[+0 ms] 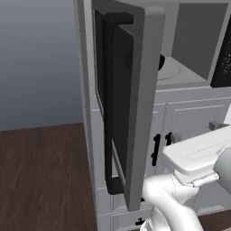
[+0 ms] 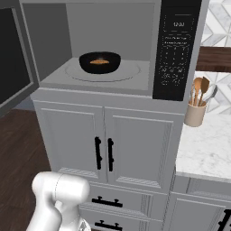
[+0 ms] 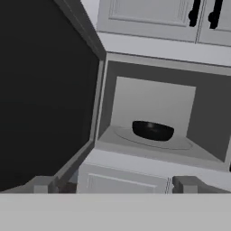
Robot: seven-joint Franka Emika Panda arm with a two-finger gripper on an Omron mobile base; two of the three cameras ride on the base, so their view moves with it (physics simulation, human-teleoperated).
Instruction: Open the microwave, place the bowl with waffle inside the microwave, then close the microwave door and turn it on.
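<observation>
White arm (image 1: 189, 180) folded low, elbow bent, end effector (image 3: 115, 184) wide open, fingertips (image 3: 43, 184) spread apart, nothing between them

Lighting on my feeds is flat and even, typical render stuff, with no obvious lamp and hardly any cast shadows, just soft shading inside the microwave (image 2: 113, 54) cavity and a faint dark patch under the bowl (image 2: 100, 62). The microwave door (image 1: 131, 103) glass reads nearly pure black with no glare or reflections. Everything's a bit soft and low-res, the hand view is the blurriest, and I'm not seeing edge distortion.
</observation>
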